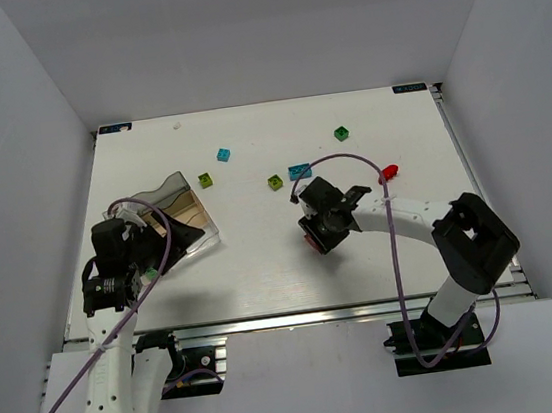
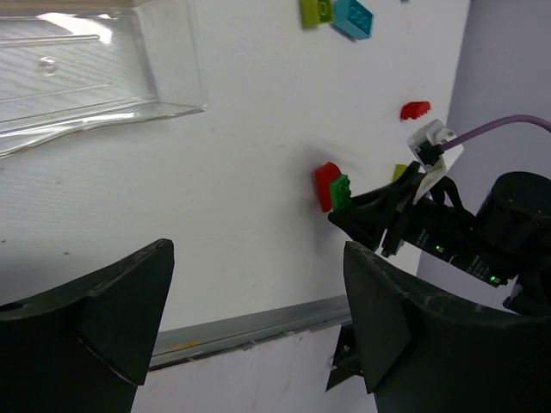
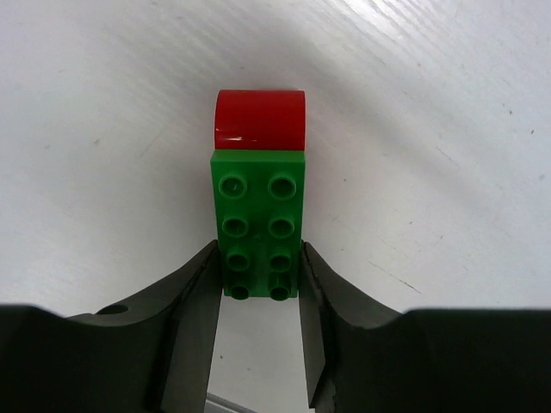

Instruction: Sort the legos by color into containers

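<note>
A dark green lego [image 3: 258,224] with a red rounded lego [image 3: 260,119] joined at its far end lies on the white table. My right gripper [image 3: 258,284] is shut on the green brick's near end, both fingers touching its sides. From above, this gripper [image 1: 313,239] sits at the table's middle, and the left wrist view shows the same stack [image 2: 331,188]. The clear container tray [image 1: 180,203] stands at the left, tilted. Just beside it, my left gripper [image 2: 258,318] hangs wide open and holds nothing.
Loose legos lie across the far half: cyan [image 1: 223,154], lime [image 1: 205,181], lime [image 1: 275,181], cyan [image 1: 300,171], dark green [image 1: 342,134] and red [image 1: 389,171]. White walls enclose the table on three sides. A purple cable loops over the right arm.
</note>
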### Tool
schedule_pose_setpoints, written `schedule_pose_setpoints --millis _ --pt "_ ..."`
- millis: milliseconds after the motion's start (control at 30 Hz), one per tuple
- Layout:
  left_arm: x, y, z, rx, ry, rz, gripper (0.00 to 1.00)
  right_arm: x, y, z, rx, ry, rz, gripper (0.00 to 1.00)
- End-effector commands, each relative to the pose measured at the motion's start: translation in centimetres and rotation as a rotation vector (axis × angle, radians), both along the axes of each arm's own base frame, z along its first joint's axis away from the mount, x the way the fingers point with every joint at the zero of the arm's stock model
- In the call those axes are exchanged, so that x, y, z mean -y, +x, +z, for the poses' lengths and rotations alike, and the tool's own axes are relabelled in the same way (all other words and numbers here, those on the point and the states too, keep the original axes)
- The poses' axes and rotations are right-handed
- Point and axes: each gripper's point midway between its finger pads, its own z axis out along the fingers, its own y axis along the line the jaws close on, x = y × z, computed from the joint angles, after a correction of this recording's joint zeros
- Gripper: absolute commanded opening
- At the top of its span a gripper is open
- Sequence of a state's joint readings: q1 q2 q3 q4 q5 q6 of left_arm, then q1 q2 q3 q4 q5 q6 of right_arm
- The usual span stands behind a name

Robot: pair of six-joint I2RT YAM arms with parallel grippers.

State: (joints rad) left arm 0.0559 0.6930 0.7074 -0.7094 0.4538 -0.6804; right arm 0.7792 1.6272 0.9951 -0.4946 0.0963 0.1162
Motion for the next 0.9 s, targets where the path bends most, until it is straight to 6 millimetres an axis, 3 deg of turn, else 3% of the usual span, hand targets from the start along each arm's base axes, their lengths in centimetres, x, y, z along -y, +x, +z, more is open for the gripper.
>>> schedule_pose_setpoints --millis 0,100,233,367,500,600,633,867 --pt "2.1 0.2 3.1 0.107 -0.079 -0.124 0.88 -1.2 0.1 2.8 0.043 0.096 0.111 0.0" --pt "3.6 -0.1 4.1 0.133 -0.162 -0.206 0.89 -3.4 -1.4 5.8 0.02 0.26 0.277 0.0" --pt "5.1 -0.6 5.7 0.139 -0.267 -0.283 0.89 -5.6 -2.8 11.6 0.076 0.507 0.5 0.0" --pt "5.8 -0.5 8.5 0.196 -0.298 -0.345 0.91 -7.7 -4.2 16.9 0.152 0.744 0.707 0.0" --pt "6.2 -0.8 11.1 0.276 -0.315 -0.383 0.92 -9.0 -6.9 21.0 0.075 0.974 0.883 0.0" --pt "6.4 -1.2 13.1 0.385 -0.318 -0.41 0.91 -10.0 -7.7 23.6 0.001 1.091 0.975 0.0" --pt "6.5 -1.8 13.5 0.41 -0.331 -0.411 0.91 -10.4 -7.5 23.7 -0.018 1.102 0.98 0.0" --pt "7.0 -4.3 18.8 0.717 -0.315 -0.49 0.92 -12.0 -6.5 30.1 0.064 1.243 1.059 0.0"
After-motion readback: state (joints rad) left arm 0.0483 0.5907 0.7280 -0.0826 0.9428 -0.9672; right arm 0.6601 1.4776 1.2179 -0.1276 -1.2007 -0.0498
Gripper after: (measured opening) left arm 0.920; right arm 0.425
